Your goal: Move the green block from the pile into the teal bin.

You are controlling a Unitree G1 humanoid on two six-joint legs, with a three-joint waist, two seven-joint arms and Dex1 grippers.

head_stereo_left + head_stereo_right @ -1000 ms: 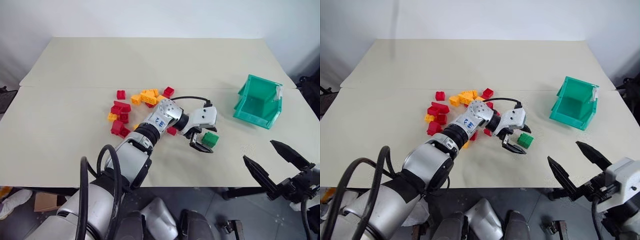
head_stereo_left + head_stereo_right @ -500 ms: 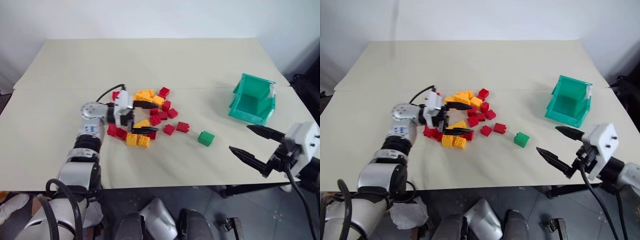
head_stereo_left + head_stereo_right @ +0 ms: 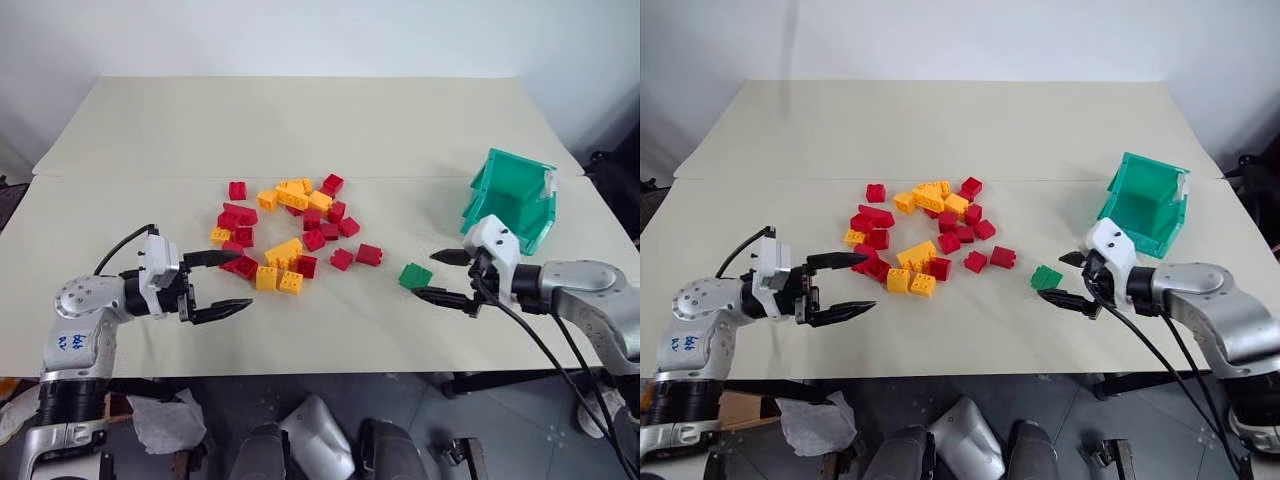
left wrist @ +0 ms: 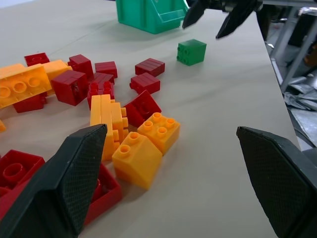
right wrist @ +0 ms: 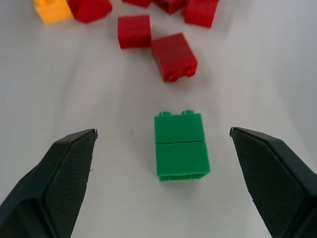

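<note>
The right pincer [image 3: 443, 277], released wide, lines up on the green block [image 3: 414, 276] lying apart from the pile [image 3: 287, 231]; next it should clench it, then go to the teal bin [image 3: 512, 199].

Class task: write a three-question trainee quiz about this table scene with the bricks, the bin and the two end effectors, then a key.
1. True or false: the green block lies inside the teal bin.
2. Which end effector is nearest the green block: A left, B right?
3. Fill in: the right end effector's jaws are ____.

Key: 1 false, it lies on the table between the pile and the bin. 2 B. 3 open.
</note>
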